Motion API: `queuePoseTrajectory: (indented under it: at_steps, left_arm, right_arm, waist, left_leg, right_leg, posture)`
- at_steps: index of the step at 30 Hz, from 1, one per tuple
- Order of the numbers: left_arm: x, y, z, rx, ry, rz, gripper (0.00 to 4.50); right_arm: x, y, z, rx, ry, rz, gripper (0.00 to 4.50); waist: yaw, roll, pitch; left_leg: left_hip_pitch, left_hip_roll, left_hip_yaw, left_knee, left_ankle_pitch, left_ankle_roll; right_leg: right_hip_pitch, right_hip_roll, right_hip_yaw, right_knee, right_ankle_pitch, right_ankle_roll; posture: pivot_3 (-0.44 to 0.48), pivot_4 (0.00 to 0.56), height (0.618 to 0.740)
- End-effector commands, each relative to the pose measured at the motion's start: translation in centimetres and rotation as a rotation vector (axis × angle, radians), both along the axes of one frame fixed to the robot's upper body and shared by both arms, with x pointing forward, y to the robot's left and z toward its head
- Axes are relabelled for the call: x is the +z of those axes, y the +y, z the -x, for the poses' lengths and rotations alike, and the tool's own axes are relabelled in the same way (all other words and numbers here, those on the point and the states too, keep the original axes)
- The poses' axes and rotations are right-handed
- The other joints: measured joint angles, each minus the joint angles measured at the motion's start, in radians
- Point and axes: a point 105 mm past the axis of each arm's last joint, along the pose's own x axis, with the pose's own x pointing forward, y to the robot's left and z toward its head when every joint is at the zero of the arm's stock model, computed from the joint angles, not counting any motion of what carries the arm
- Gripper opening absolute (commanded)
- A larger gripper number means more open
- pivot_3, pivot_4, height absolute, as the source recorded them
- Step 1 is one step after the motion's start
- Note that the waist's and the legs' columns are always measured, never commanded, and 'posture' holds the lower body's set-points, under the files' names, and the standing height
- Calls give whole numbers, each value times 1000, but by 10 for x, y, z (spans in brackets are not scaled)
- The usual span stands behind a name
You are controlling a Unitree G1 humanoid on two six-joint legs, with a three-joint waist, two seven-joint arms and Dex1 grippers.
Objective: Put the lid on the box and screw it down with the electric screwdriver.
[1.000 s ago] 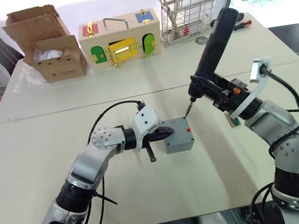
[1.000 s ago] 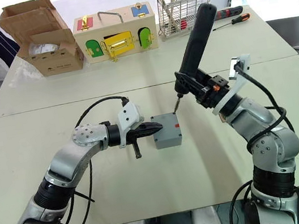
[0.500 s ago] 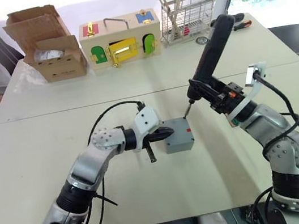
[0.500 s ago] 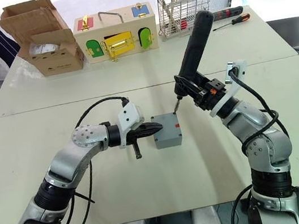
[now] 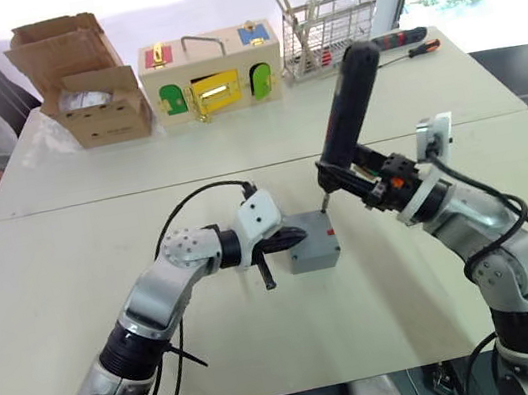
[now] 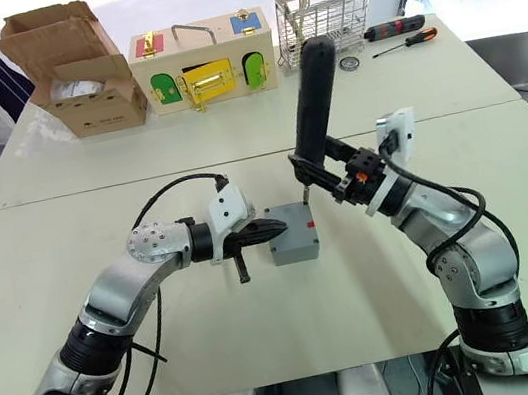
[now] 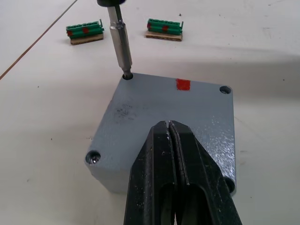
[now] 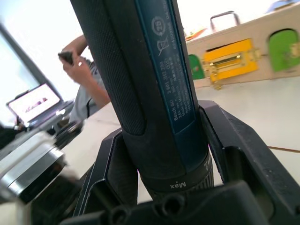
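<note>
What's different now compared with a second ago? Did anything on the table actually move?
The right gripper swung the electric screwdriver toward the robot's left and more upright; its bit now sits in a corner screw hole of the lid. The left gripper, fingers shut, stayed pressed against the box, which did not move. The things on the far table stayed put.

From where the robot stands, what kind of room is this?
Probably a robot test lab: white tables hold practice props such as a wooden latch box, a wire rack and hand screwdrivers, and a person sits alongside.
</note>
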Motion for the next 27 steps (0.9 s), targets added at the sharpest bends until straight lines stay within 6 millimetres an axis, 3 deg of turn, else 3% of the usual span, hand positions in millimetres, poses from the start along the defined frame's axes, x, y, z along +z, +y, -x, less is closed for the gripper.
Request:
queuePoseTrajectory:
  at_steps: [1,10,16,27]
  left_arm:
    - [3,-1,4,-10,-11,2,0]
    - [4,-1,6,2,-9,11,0]
    - [4,2,7,18,-4,10,0]
    - [1,-1,10,3,23,12,0]
  right_arm:
    - [-43,17,5,91,143,53,1799]
    - [-59,11,-6,59,172,97,1799]
    - [-66,7,-4,41,190,69,1799]
    - [-76,3,0,20,208,60,1799]
  waist:
    - [-1,0,0]
    - [3,-1,-5]
    - [4,-3,-7]
    - [4,-9,-18]
  left_leg:
    - [2,0,0,0,-2,4]
    - [9,1,-1,0,-4,6]
    - [18,2,-2,-2,-6,9]
    - [19,2,-2,-2,-8,9]
  right_leg:
    - [2,0,0,-1,0,0]
    - [10,0,-1,-3,0,0]
    - [23,0,-1,-12,-2,2]
    - [26,0,-2,-16,-2,2]
  posture:
    - [0,150,734]
    - [0,150,734]
    - [0,150,734]
    - [0,150,734]
